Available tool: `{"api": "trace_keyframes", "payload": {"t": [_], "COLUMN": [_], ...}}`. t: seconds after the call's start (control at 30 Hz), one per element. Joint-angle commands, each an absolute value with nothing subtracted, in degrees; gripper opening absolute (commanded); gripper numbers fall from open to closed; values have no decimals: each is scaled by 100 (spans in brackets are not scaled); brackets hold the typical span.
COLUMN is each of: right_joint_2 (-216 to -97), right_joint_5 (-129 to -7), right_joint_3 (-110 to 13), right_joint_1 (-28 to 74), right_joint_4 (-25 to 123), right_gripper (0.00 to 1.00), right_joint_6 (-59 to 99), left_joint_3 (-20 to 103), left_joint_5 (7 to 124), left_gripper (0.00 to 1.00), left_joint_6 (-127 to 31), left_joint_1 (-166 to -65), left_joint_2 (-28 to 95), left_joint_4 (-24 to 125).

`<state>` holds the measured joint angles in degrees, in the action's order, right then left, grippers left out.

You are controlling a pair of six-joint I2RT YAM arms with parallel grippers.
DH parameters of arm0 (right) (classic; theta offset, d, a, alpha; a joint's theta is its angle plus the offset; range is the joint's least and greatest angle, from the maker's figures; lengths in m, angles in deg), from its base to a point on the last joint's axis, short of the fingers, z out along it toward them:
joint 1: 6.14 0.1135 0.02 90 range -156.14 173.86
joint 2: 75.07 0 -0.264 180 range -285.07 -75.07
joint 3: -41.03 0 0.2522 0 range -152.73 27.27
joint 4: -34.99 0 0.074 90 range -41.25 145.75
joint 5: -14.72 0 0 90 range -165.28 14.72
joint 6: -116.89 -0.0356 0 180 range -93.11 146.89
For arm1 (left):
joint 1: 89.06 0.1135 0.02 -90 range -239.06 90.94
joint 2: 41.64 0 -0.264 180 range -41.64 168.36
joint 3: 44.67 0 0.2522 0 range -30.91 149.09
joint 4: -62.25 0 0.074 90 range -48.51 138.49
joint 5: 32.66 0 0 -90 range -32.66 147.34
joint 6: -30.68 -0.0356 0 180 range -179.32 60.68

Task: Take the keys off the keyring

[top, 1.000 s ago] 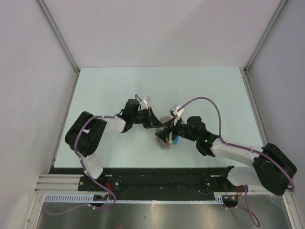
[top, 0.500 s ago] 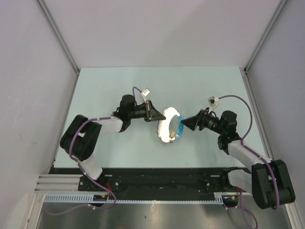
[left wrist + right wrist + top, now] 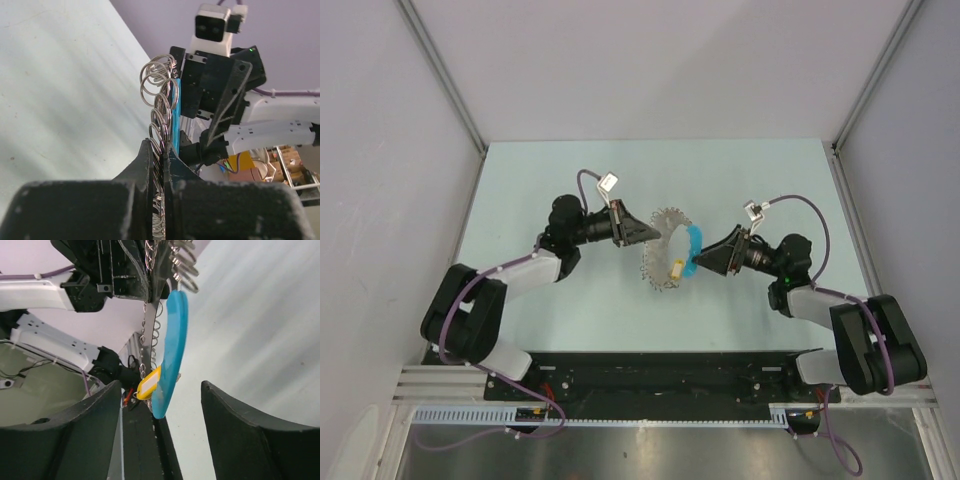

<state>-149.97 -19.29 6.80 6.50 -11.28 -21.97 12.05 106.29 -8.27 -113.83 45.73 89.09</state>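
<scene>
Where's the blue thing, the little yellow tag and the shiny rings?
blue piece [image 3: 173, 347]: right wrist view, middle of its flat side.
yellow tag [image 3: 149, 384]: right wrist view, its white label.
silver bunch [image 3: 159, 70]: left wrist view, overlapping top rings.

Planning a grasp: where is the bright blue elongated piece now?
Top view, mid-table: the bright blue elongated piece is just left of the right gripper, beside a yellow tag.

Shiny, thin silvery metal for the keys [image 3: 161, 107]; smooth glossy plastic for the blue piece [image 3: 174, 340]; matt black plastic on the left gripper [image 3: 159, 150]; matt, smooth table [image 3: 570, 180]
</scene>
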Motion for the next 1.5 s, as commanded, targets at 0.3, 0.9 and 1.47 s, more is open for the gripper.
{"api": "trace_keyframes", "payload": {"t": [0.3,0.9,1.47], "right_joint_2": [-15410,-13906,-13651], "right_joint_5": [-1736,-2141,-2044], "right_joint_3": [-164,-1386,-1870], "right_joint_1": [810,1161,1662], "right_joint_4": [-3826,-1902,208], "right_gripper": [0,0,0], "right_joint_6": [-3639,-2611,-1284], "left_joint_3": [1295,1752,1927], "left_joint_5": [11095,10769,11280], "left_gripper": [0,86,61], "left_joint_6": [-1247,-3497,-3489], "left_joint_1": [-11323,-11235,-11621], "left_joint_2": [3325,1540,1900], "left_joint_4": [8884,6036,6238]}}
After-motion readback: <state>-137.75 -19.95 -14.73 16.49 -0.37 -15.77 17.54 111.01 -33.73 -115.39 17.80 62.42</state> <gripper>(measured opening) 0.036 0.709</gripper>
